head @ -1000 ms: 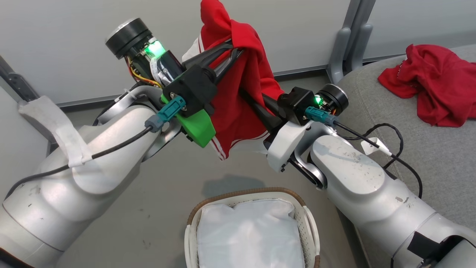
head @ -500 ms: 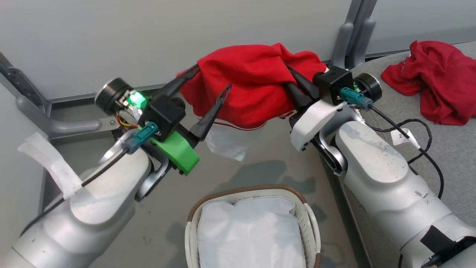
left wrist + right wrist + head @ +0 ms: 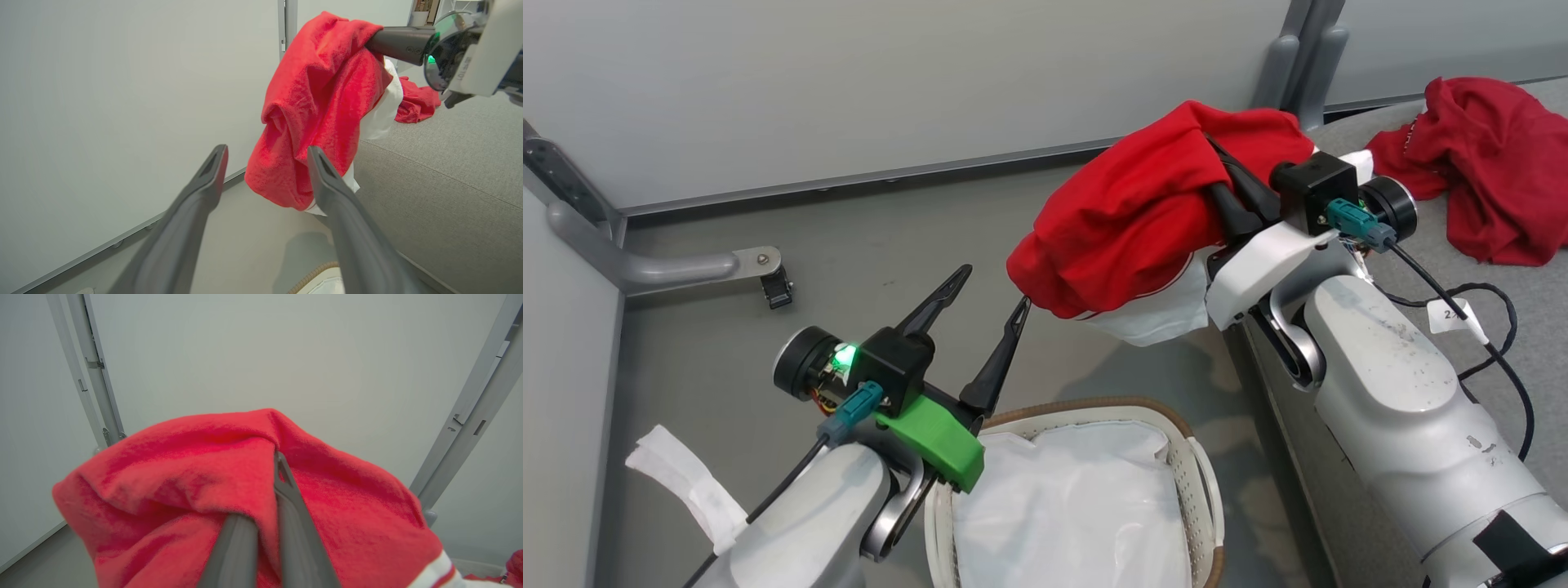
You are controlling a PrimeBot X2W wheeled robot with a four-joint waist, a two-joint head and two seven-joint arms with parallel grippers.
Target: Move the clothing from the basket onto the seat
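1. One red garment (image 3: 1143, 220), pinched in right claw (image 3: 276, 465), upper centre-right.
2. Left claw (image 3: 992, 286), spread, empty, lower left near basket (image 3: 1086, 406).
3. Second red garment (image 3: 1494, 163), on seat (image 3: 1503, 343), upper right.

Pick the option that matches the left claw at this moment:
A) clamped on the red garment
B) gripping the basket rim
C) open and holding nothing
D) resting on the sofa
C: the left claw has its fingers spread with nothing between them, apart from the red garment, which hangs from the right claw.
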